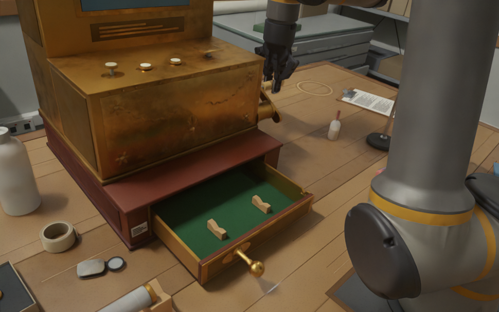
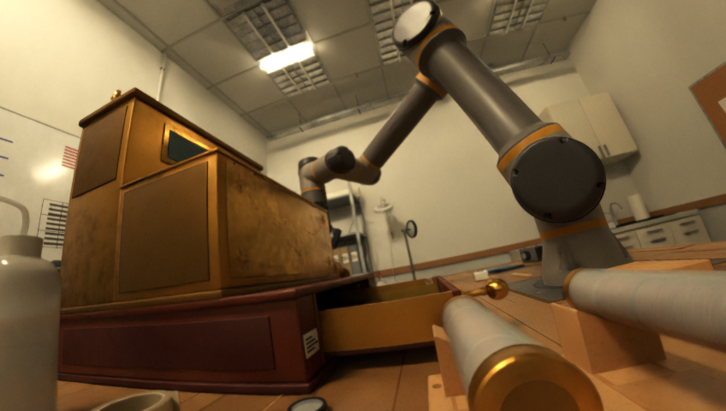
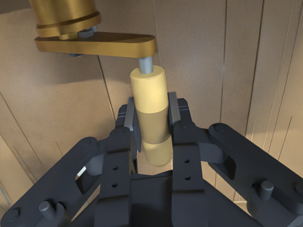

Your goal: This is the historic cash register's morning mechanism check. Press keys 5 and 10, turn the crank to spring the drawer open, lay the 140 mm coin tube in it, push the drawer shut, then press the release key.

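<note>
The brass cash register (image 1: 147, 92) sits on a dark red base on the wooden table, with several round keys (image 1: 145, 66) on its top deck. On its right side my gripper (image 1: 276, 86) is closed around the cream handle (image 3: 151, 115) of the brass crank (image 3: 97, 45). Below, the drawer (image 1: 231, 217) stands wide open, showing green felt, two small wooden cradles (image 1: 239, 217) and a brass knob (image 1: 253, 266) on its front. A white coin tube with a brass cap (image 1: 132, 298) lies on a wooden stand near the table's front edge, and another tube (image 2: 647, 300) lies beside it.
A white bottle (image 1: 16, 173) stands left of the register, with a tape roll (image 1: 58, 236) and a small lens (image 1: 100, 265) in front. A small dropper bottle (image 1: 334, 127), a clipboard (image 1: 369, 101) and my arm's base (image 1: 434, 206) stand to the right.
</note>
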